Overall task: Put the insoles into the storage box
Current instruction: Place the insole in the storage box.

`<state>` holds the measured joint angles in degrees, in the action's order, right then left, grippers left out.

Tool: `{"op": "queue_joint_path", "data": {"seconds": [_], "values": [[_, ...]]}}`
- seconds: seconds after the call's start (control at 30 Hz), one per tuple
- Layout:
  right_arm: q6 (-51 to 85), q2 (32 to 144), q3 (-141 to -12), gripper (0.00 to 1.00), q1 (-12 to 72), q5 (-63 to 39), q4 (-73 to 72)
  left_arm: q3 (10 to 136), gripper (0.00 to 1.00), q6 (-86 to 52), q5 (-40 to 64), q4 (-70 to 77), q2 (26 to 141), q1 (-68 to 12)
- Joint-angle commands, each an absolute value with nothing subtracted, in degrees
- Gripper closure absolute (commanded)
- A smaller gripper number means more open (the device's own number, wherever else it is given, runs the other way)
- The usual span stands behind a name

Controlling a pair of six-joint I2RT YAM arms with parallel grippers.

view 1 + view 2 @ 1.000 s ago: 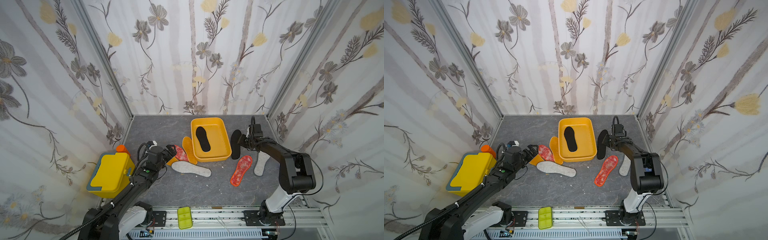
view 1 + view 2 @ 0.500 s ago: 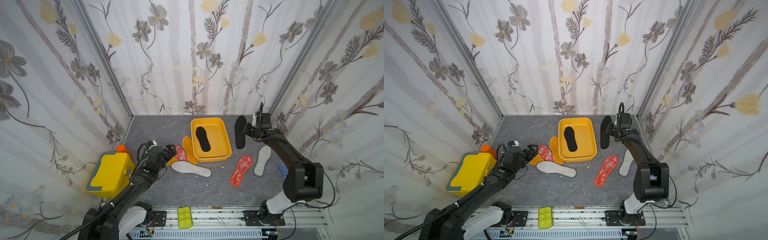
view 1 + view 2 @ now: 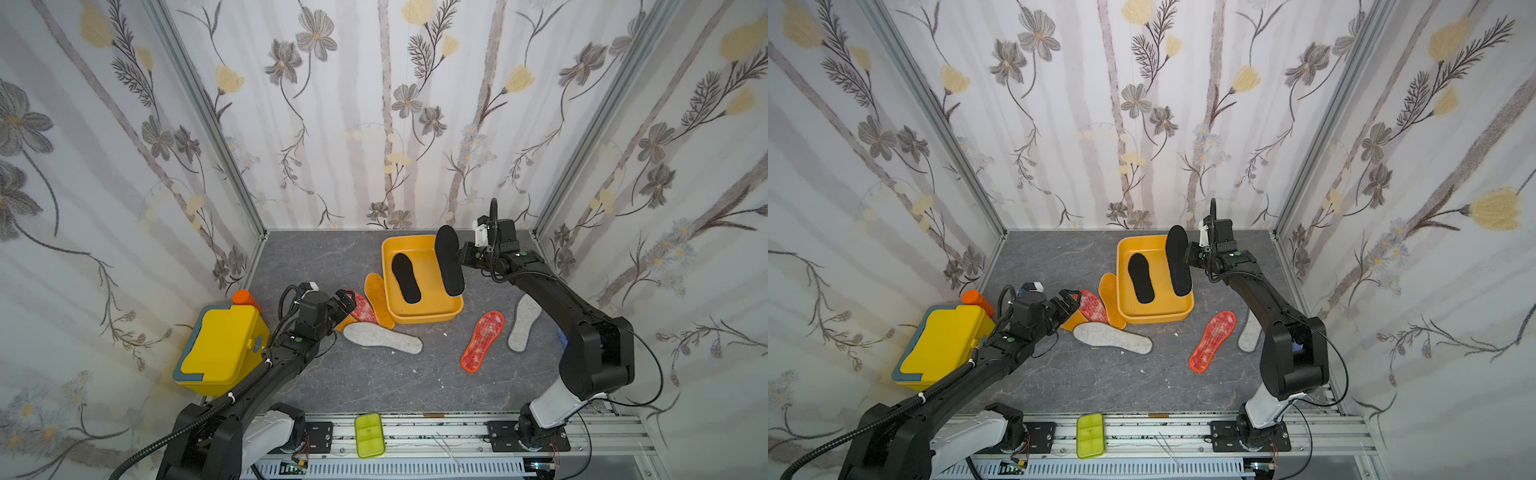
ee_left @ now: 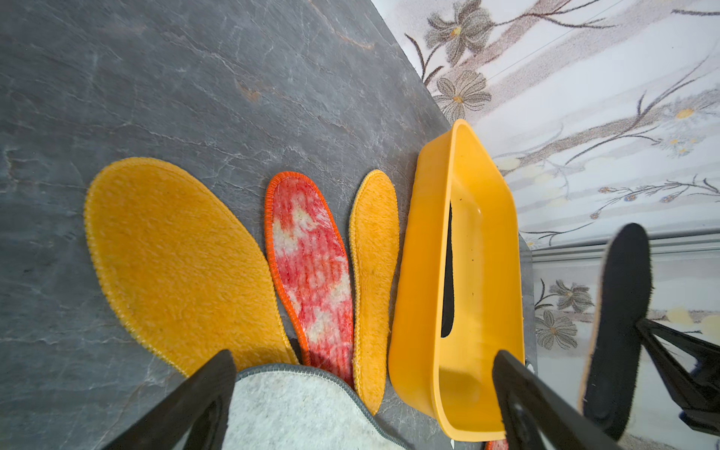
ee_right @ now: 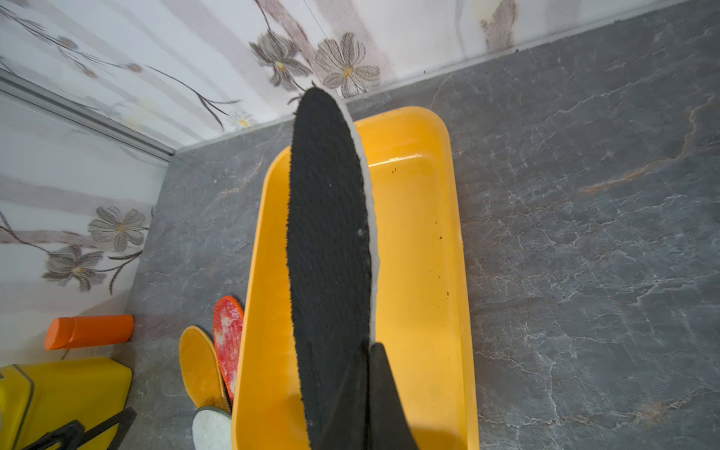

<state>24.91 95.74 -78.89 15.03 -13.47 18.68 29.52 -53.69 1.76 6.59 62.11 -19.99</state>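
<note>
Grey marbled tabletop (image 3: 332, 374): storage box (image 3: 424, 318), six loose insoles (image 3: 382, 338), yellow lidded box (image 3: 220, 349), orange bottle (image 3: 245, 297).

The storage box (image 5: 420, 272) is smooth glossy plastic; the black insole (image 5: 327, 233) looks fuzzy matt, the orange-yellow insole (image 4: 175, 265) plush.

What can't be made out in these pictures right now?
- Right wrist view: the held black insole hides part of the storage box floor behind it.
- In a top view, the right arm covers most of a small blue thing; unidentifiable.
- Left wrist view: the picture edge cuts off the grey felt insole.
</note>
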Motion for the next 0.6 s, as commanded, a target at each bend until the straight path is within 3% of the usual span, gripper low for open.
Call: {"op": "queue_joint_path", "data": {"seconds": [0.0,0.57], "values": [[25.1,99.5,-80.4,1.0,16.6,-12.7,17.0,29.4,0.0,-53.9,2.3,8.4,61.7,-20.0],[27.2,115.1,-88.3,1.0,18.5,-8.4,15.2,29.2,0.0,-54.0,1.8,7.5,61.0,-19.9]]}}
